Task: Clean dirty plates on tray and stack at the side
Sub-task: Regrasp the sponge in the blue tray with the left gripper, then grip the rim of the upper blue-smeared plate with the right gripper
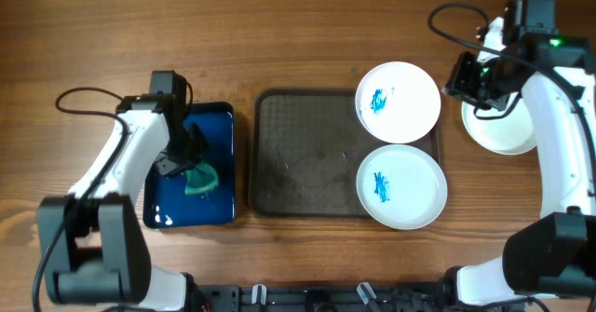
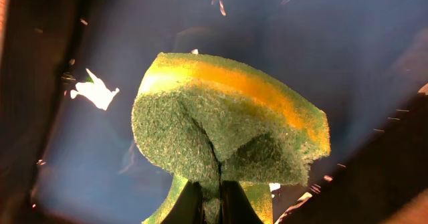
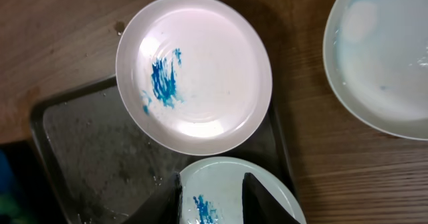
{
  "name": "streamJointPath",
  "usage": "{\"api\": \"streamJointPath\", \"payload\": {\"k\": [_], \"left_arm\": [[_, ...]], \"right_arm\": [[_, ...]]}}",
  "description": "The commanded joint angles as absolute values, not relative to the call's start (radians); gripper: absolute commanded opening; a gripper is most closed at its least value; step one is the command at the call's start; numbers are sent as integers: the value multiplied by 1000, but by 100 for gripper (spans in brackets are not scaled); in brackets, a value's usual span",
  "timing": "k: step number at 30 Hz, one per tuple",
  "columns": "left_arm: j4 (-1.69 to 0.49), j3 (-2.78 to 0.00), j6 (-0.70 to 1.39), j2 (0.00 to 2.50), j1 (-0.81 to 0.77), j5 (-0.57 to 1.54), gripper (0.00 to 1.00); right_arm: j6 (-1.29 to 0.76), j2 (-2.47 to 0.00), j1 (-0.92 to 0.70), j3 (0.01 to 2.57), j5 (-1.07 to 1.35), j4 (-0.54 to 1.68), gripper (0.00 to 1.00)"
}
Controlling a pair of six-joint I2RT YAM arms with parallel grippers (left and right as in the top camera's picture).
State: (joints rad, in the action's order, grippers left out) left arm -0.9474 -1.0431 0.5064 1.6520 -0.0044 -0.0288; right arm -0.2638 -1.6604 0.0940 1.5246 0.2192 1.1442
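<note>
White round shallow plates: two smeared blue, one point(image 1: 399, 102) over the far right corner of the large dark rectangular tray point(image 1: 307, 154), one point(image 1: 401, 186) over its near right corner, both overhanging the rim; a third point(image 1: 503, 130), faintly blue-tinted, on the brown wooden table point(image 1: 93, 33) right of the tray and apart from it.
Handling: probably stiff, light and smooth, so likely slippery; ceramic or plastic, cannot tell, so best treated as breakable.
Hold: by the raised rim at an overhanging edge, clear of the smear.
Green-and-yellow sponge point(image 2: 227, 117): soft, folded and squashed in the pinch.
Left gripper point(image 2: 212, 200): clamped tight on the sponge, low over the small blue tray point(image 1: 216, 135), arm bent inward, well apart from the plates.
Right gripper point(image 3: 212, 180): fingers apart, nothing between them, pointing down between the third plate and the far smeared plate, arm reaching forward along the table's right side.
</note>
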Motion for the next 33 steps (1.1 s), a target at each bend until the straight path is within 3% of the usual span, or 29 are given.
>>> {"api": "streamJointPath", "payload": {"k": [1, 15, 29, 33], "left_arm": [[-962, -1071, 503, 1597, -4, -35, 4], [-958, -1071, 478, 1598, -4, -35, 4], [-958, -1071, 479, 1598, -4, -35, 4], [-958, -1071, 479, 1598, -4, -34, 4]], "right_arm": [[-321, -1671, 70, 1400, 199, 1063, 36], [-433, -1909, 70, 1298, 109, 813, 37], [-337, -1936, 71, 1308, 46, 719, 38], [-340, -1937, 69, 1308, 105, 685, 27]]}}
